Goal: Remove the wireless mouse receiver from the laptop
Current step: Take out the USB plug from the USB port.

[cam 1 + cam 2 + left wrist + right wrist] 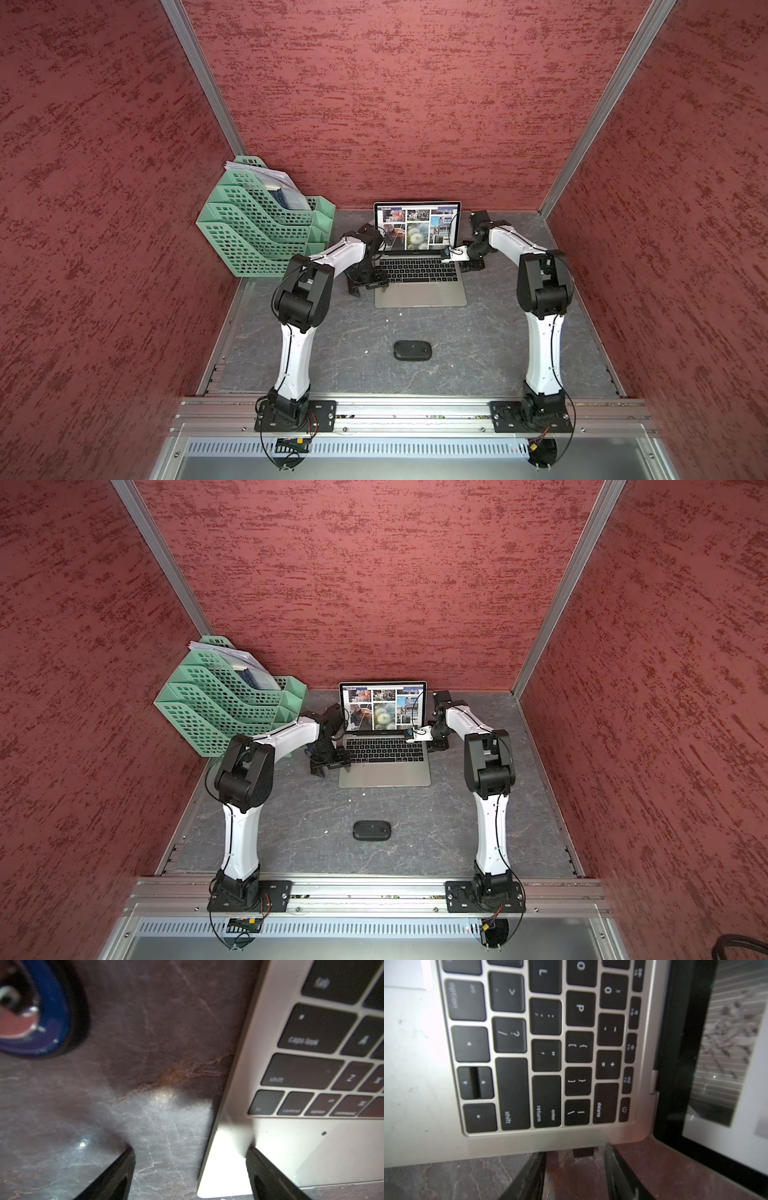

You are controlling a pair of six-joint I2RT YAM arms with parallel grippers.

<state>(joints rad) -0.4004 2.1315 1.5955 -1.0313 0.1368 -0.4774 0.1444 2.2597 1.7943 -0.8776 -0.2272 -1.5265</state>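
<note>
The open silver-grey laptop [419, 296] [384, 776] stands at the back middle of the table, screen lit. The wireless mouse receiver [583, 1151], a tiny dark stub, sticks out of the laptop's [415, 1064] right edge near the hinge. My right gripper [574, 1151] [469, 266] is open, a finger on each side of the stub with a gap both ways. My left gripper [189, 1151] [372, 286] is open wide astride the laptop's [232, 1118] left front corner. One finger is over the palm rest and the other over the table.
A black oval mouse [412, 351] [371, 830] lies in front of the laptop on the grey marbled table [353, 340]. A green stacked file rack [257, 224] with papers stands at the back left. Red walls close in the sides and back.
</note>
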